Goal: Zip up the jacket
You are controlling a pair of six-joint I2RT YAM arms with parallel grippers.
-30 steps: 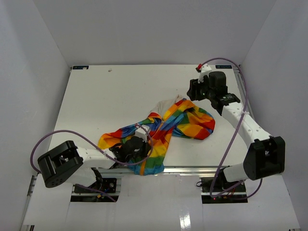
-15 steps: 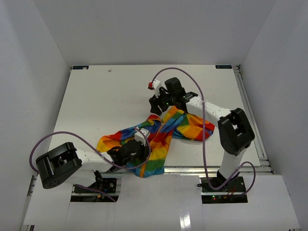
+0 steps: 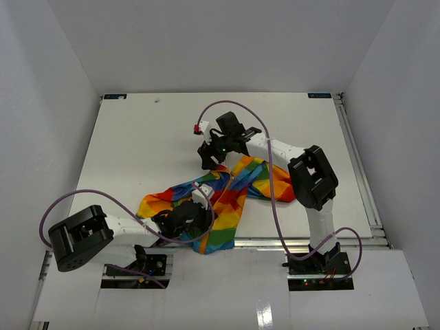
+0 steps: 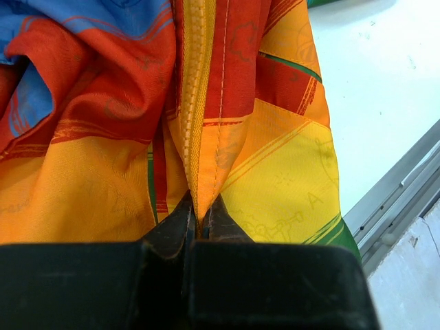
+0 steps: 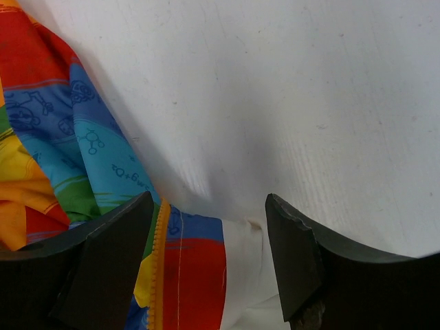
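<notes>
A white surface is enclosed on three sides by plain white walls. A metal rail is fitted along its near edge, and another is seen along its right edge. A small dark speck is seen near the far left corner, close to a dark corner marker.

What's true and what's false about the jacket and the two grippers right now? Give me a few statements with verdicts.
1. The left gripper is shut on a fold of the jacket. True.
2. The right gripper is clamped on the jacket too. False: it is open above the jacket's edge and holds nothing.
3. The jacket lies spread out flat and smooth. False: it is bunched and twisted.
4. The jacket rests on a white table. True.
</notes>
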